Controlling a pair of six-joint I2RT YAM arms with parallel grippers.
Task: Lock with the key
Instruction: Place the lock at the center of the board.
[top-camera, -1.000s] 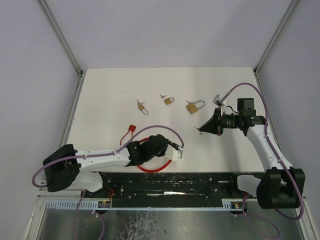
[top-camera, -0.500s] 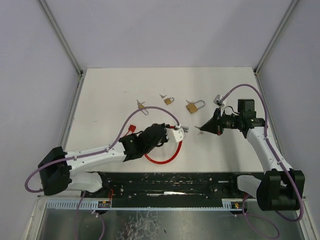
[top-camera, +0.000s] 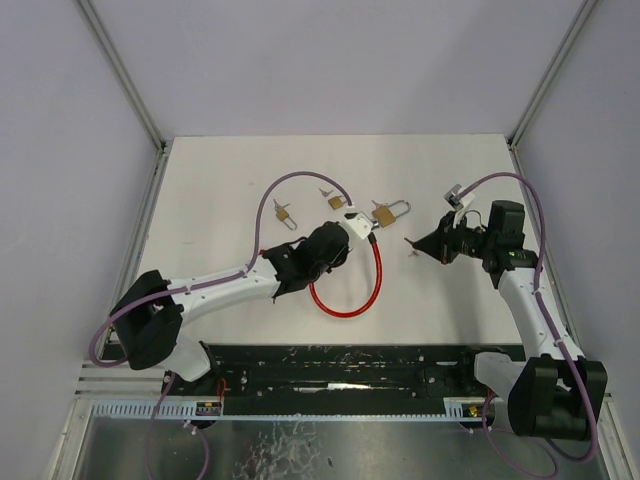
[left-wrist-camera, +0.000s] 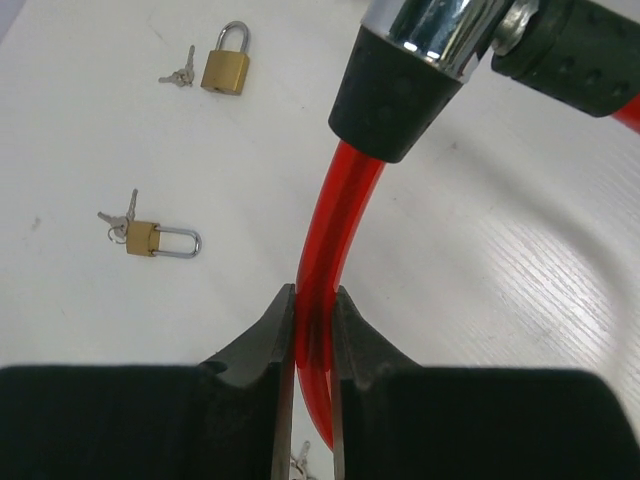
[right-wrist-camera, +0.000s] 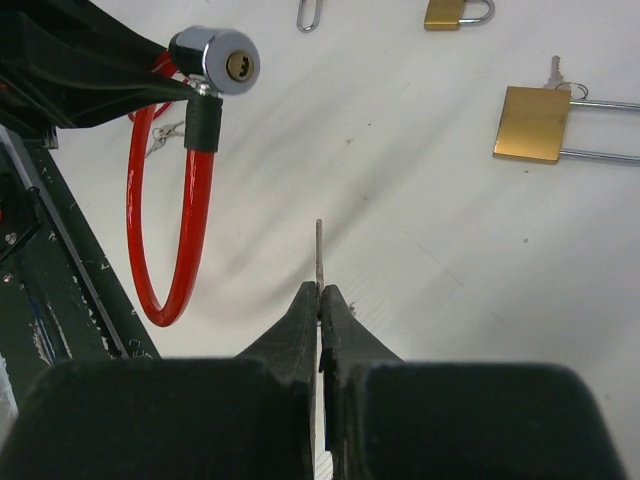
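The left fingers (left-wrist-camera: 285, 320) are clamped on the red plastic-sheathed cable lock (left-wrist-camera: 322, 230), gripping the cable just short of its black collar and chrome cylinder head (right-wrist-camera: 225, 62). The right fingers (right-wrist-camera: 308, 305) are closed on a small silver key (right-wrist-camera: 319, 250), its blade pointing straight out. The cylinder's keyhole faces them from ahead and to the left, well apart from the key tip. Further out on the white surface (left-wrist-camera: 480, 280), a large brass long-shackle padlock (right-wrist-camera: 531, 123) lies beyond the right fingers. A small brass padlock (left-wrist-camera: 143, 238) and another brass padlock (left-wrist-camera: 225, 70) lie beyond the left ones.

3 lilac walls (top-camera: 330, 60) (white table (top-camera: 220, 190)).
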